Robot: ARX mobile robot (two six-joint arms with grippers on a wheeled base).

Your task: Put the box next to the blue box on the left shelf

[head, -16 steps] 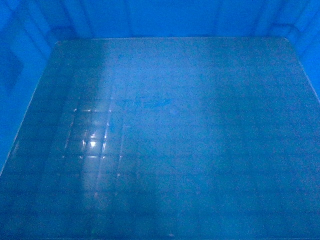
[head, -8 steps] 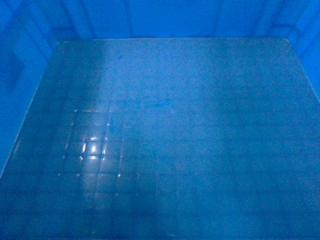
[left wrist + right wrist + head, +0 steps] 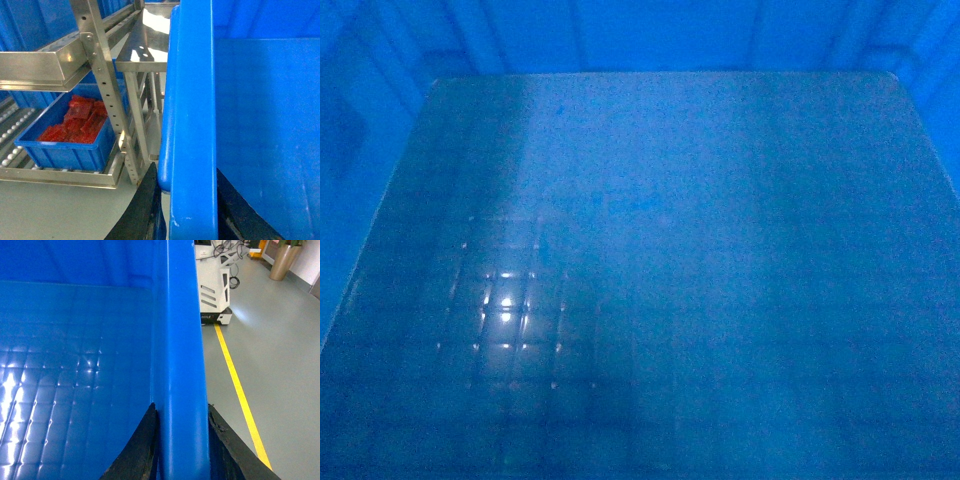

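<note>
Head view shows nothing but the floor of the box [image 3: 700, 260], with a faint square grid and glare patch; no arms visible from there. Left gripper [image 3: 185, 200] pinches the box's left rim, one dark finger outside, one inside the wall. Right gripper [image 3: 182, 440] clamps the opposite rim likewise. So the box hangs between both arms, off the ground.

Beside the box's left wall stands the metal shelf rack [image 3: 107, 95]; on its lower level, left of the box, sits a smaller blue bin [image 3: 65, 145] holding red packets [image 3: 75, 122]. Right of the box: grey floor, yellow floor line [image 3: 237, 385], a white machine [image 3: 215, 290].

Risks, as I judge them:
- box wall striking a rack upright on approach, since they are close;
- rim slipping if the arms move unevenly;
- head camera blind to the shelf.

No legible writing or labels anywhere.
</note>
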